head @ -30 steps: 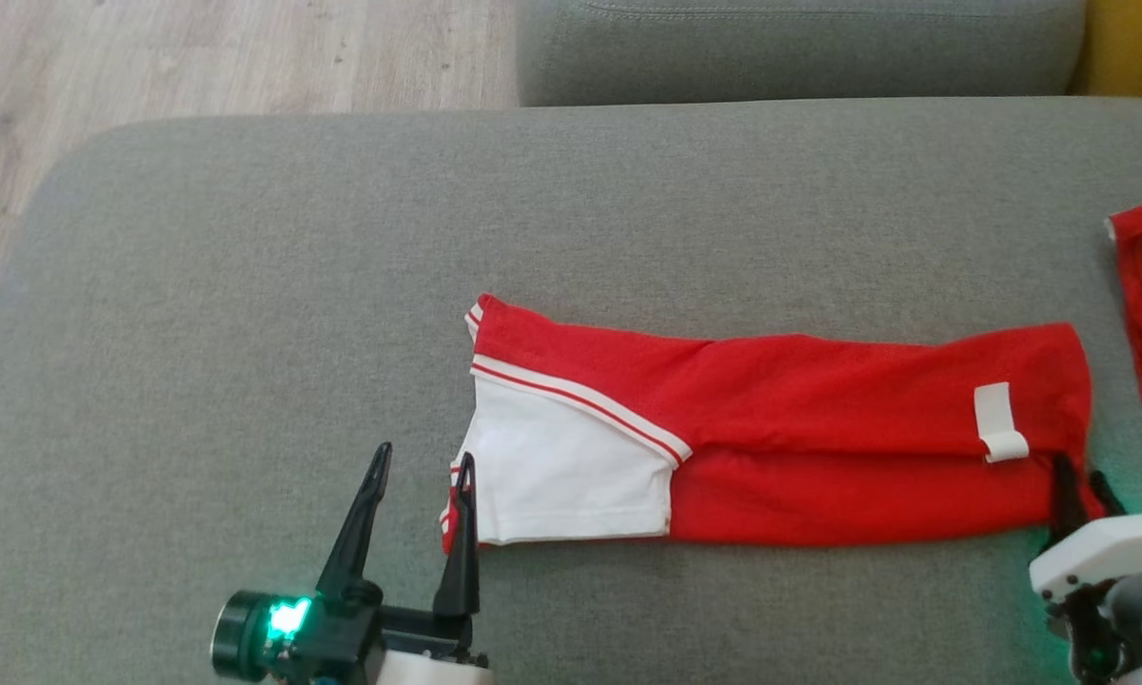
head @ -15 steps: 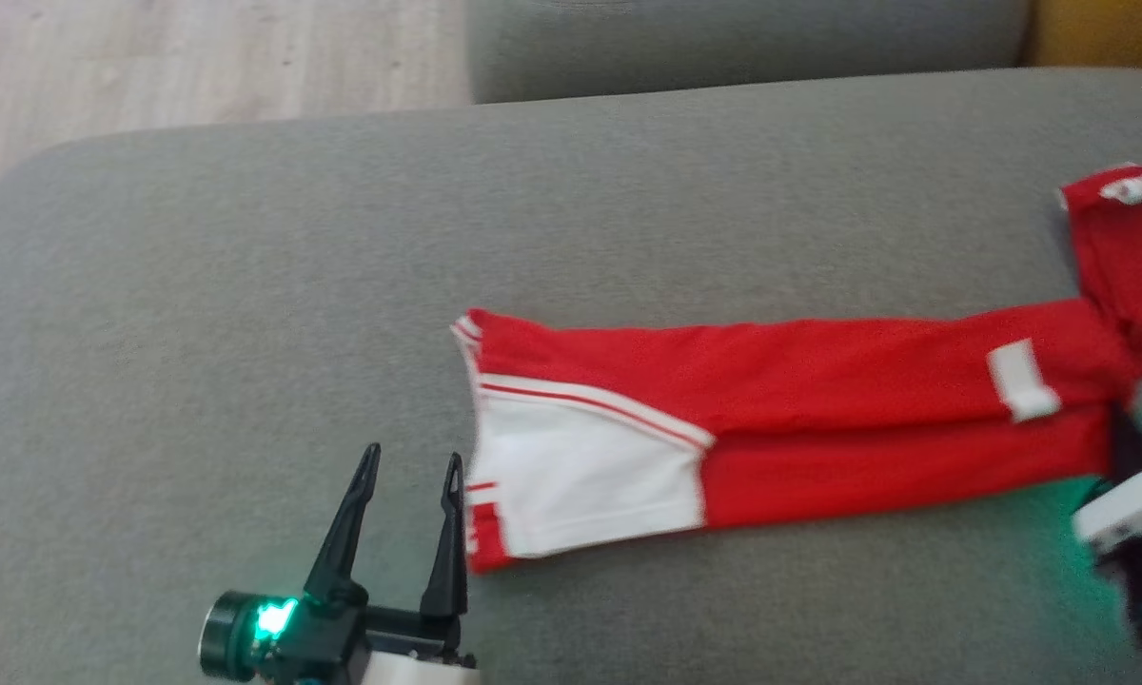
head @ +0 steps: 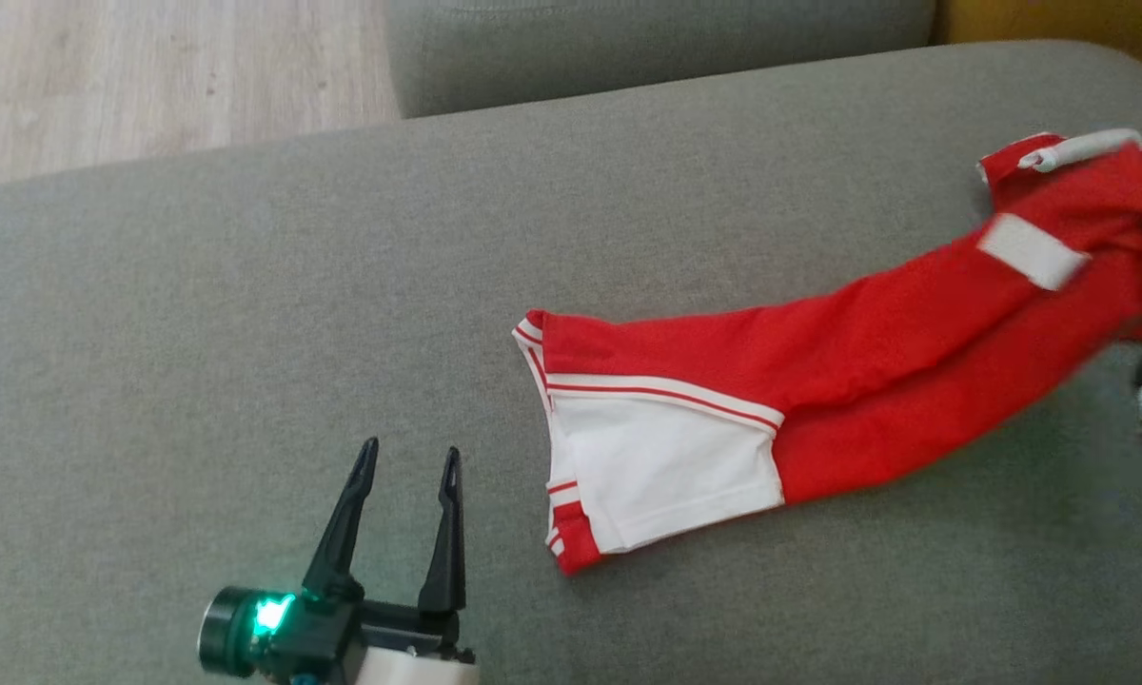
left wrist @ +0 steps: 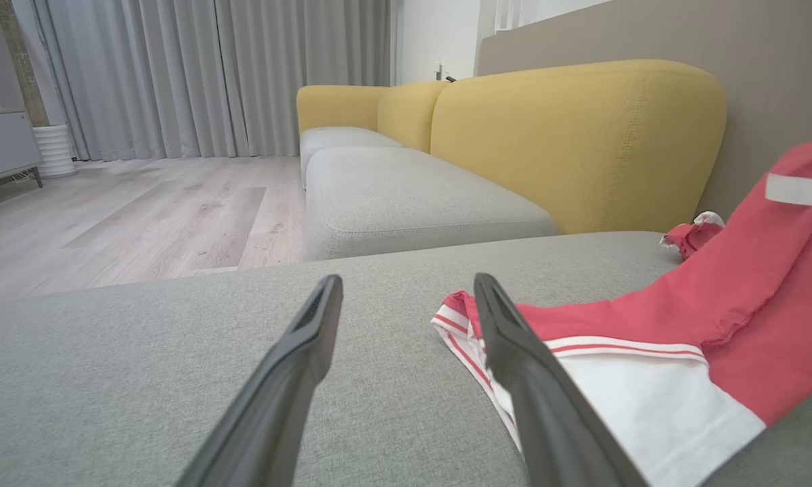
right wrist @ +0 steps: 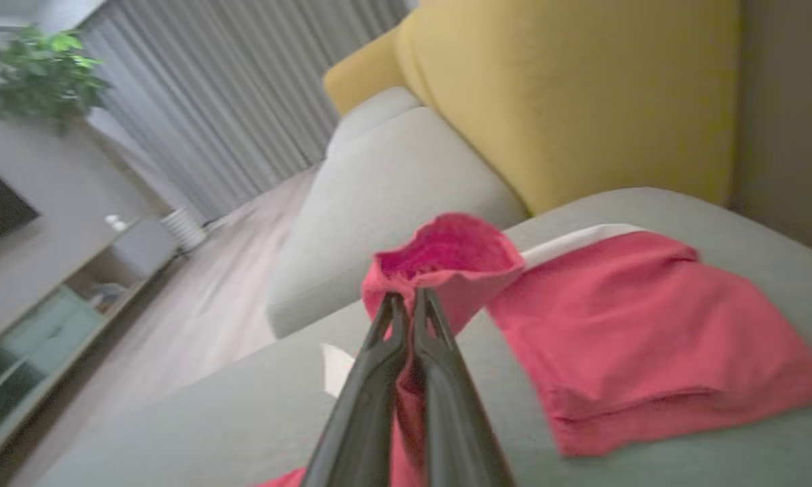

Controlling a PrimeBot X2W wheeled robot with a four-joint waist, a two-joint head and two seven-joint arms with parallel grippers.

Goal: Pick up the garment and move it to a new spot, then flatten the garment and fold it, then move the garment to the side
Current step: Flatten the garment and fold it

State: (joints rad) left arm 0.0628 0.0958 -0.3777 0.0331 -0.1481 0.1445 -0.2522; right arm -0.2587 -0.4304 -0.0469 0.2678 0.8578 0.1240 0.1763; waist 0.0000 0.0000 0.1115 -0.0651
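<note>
on the grey sofa seat point(head: 247, 333) the folded garment point(head: 818, 381) lies as a long red strip. its white-panelled end rests on the cushion and its other end is raised toward the head view's right edge. the right claw point(right wrist: 409, 296) is closed tight on that raised end, with red cloth bunched above its tips. the left claw point(head: 409, 466) stands wide and empty, near the white end but apart from it.

the greatest risk, as i judge it, is that only one end is held. any pull would drag the rest across the rough fabric, and friction could tug the layers out of line or open the fold. the pinch looks small too, so the cloth might slide out under its own weight. a second red garment point(right wrist: 636, 325) lies just beside the held end, and setting down there could tangle the two or shove that one along.
</note>
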